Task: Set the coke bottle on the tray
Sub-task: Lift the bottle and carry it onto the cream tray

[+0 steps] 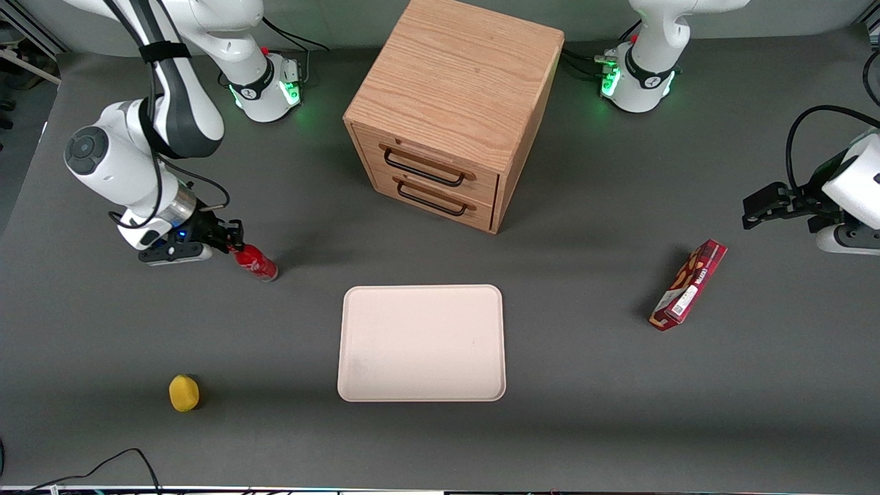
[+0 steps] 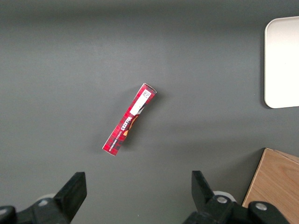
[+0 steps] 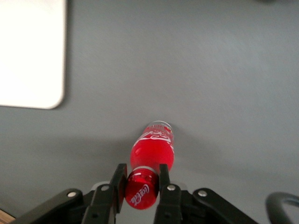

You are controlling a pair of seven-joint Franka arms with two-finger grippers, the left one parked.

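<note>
The coke bottle [image 1: 256,262] is a small glossy red bottle with white logo marks, tilted above the dark table toward the working arm's end. My right gripper [image 1: 234,246] is shut on its red cap [image 3: 141,191], a finger pressed against each side, while the bottle's body [image 3: 153,150] slants down clear of the table. The tray [image 1: 421,343], pale pinkish-beige with rounded corners, lies flat near the middle of the table, nearer the front camera than the bottle. One corner of the tray [image 3: 32,56] shows in the right wrist view.
A wooden two-drawer cabinet [image 1: 450,113] stands farther from the front camera than the tray. A long red snack box [image 1: 689,284] lies toward the parked arm's end. A small yellow fruit [image 1: 183,392] sits near the front edge toward the working arm's end.
</note>
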